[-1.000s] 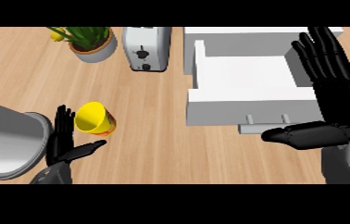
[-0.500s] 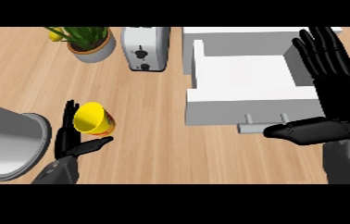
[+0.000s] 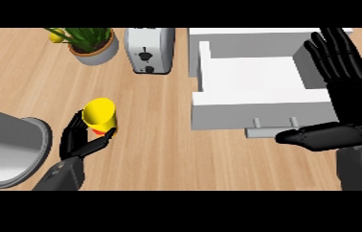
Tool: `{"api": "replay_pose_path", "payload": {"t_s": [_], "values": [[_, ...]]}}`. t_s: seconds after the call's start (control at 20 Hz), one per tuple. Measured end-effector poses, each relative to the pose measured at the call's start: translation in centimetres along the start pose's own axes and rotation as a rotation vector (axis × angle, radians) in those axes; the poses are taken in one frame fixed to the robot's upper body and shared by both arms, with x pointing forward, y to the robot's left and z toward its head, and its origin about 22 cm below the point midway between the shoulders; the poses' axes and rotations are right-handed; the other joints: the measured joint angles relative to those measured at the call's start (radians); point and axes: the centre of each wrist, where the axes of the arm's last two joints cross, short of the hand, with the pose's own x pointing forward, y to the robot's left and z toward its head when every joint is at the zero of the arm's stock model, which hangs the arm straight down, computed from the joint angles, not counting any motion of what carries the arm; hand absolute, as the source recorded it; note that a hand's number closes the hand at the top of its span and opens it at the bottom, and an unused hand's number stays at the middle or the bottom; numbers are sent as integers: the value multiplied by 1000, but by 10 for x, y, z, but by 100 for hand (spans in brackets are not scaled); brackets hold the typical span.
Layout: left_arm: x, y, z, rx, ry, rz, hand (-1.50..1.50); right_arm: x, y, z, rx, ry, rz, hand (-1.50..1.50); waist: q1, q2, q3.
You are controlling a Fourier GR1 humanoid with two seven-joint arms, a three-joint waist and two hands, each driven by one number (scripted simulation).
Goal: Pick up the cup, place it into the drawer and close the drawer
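Cup (image 3: 99, 113): yellow, tilted with its open mouth toward the top of the view, a small patch of red showing at its lower end. It sits at the left of the wooden counter (image 3: 159, 149), well apart from the drawer. Whether its base touches the wood I cannot tell.

Left hand (image 3: 80, 141): comes up from the lower edge, fingers rising along the cup's left side, thumb hooked against its lower right. The cup's bottom end is pinched between them.

Drawer (image 3: 263, 110): white, pulled open at the right of the counter, with a pale inside and a grey bar handle (image 3: 265, 131) on its front.

Right hand (image 3: 346, 99): at the right edge by the drawer, fingers straight and spread upward, thumb stretched leftward just beside the handle's right end, holding nothing.

Farther out: silver toaster (image 3: 149, 49) at the top centre, potted plant (image 3: 87, 42) to its left, grey round pan (image 3: 20, 147) at the left edge, near the left forearm.
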Motion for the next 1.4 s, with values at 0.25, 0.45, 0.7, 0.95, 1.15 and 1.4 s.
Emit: {"api": "replay_pose_path", "payload": {"t_s": [0.25, 0.45, 0.7, 0.95, 1.15, 1.4], "values": [[7, -5, -13, 77, -116, -114, 150, 1, -3, 3, 1, 0, -2, -150, -2, 0, 0], [7, -14, -17, 90, -164, -86, 150, -1, -6, 0, -6, -2, -6, -150, 1, 0, 0], [10, -30, -27, 40, -196, -39, 150, 4, -3, -3, -6, -3, -10, -150, 3, -1, 1], [25, -57, -55, -88, -254, 15, 150, 3, -6, 2, -16, 5, -1, -150, 10, -7, 2], [46, -91, -83, -202, -315, 50, 150, 0, -7, 5, -19, 17, 15, -150, 20, -12, 4], [88, -145, -120, -330, -376, 98, 150, -2, -9, 7, -42, 26, 21, -150, 33, -18, 5]]}}
